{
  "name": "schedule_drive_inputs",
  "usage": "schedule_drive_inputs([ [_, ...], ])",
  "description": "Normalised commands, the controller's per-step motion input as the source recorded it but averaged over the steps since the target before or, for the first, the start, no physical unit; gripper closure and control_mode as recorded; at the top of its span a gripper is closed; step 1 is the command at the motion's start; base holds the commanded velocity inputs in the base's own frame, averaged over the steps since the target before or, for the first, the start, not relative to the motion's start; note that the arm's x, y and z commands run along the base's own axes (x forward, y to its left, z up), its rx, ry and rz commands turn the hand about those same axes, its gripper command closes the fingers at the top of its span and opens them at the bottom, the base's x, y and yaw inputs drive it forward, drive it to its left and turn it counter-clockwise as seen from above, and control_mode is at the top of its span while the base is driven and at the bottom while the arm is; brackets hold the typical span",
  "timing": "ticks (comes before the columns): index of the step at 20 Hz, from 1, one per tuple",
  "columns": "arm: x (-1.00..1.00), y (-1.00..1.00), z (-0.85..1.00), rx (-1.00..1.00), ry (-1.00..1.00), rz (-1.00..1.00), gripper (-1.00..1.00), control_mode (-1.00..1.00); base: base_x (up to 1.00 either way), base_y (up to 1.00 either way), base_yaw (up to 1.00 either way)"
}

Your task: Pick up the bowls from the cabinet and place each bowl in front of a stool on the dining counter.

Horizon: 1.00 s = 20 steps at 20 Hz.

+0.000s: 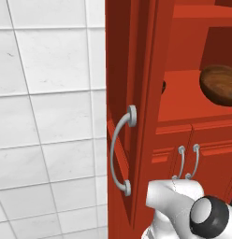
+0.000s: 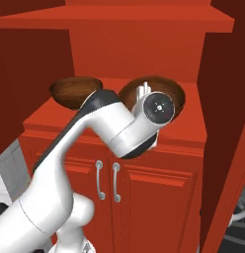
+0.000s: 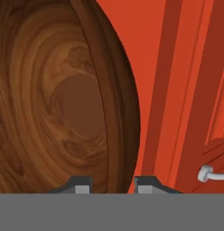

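Observation:
A glossy brown wooden bowl (image 3: pixel 64 103) fills the left of the hand view, tipped up on edge. My gripper (image 3: pixel 113 186) is shut on it, one fingertip on each side of its rim. In the right base view this bowl (image 2: pixel 171 94) tilts behind my hand above the red shelf of the cabinet (image 2: pixel 60 116). The left base view catches the same bowl (image 1: pixel 220 84) at the right edge. A second bowl (image 2: pixel 75 91) sits upright on the shelf to the left. The stool and the dining counter are out of view.
The cabinet's panelled door (image 1: pixel 125 70) stands open, edge-on, with its curved silver handle (image 1: pixel 119 156) close to my arm's left. Below the shelf are lower red cupboards with paired thin handles (image 2: pixel 107 180). White wall tiles (image 1: pixel 47 116) lie to the left.

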Motion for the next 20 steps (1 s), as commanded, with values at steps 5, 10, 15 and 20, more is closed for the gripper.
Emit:
schedule_drive_inputs([
  [5,-0.49,0.73,0.04,-0.08,0.0,0.0,1.0,-1.0,0.0,0.0,0.0],
  [10,-0.48,0.65,0.16,-0.06,0.05,0.0,1.0,-1.0,0.0,0.0,0.0],
  [15,-0.38,0.43,0.27,-0.03,0.13,0.0,1.0,-1.0,0.0,0.0,0.0],
  [20,-0.29,0.3,0.17,-0.03,0.13,0.0,1.0,-1.0,0.0,0.0,0.0],
])
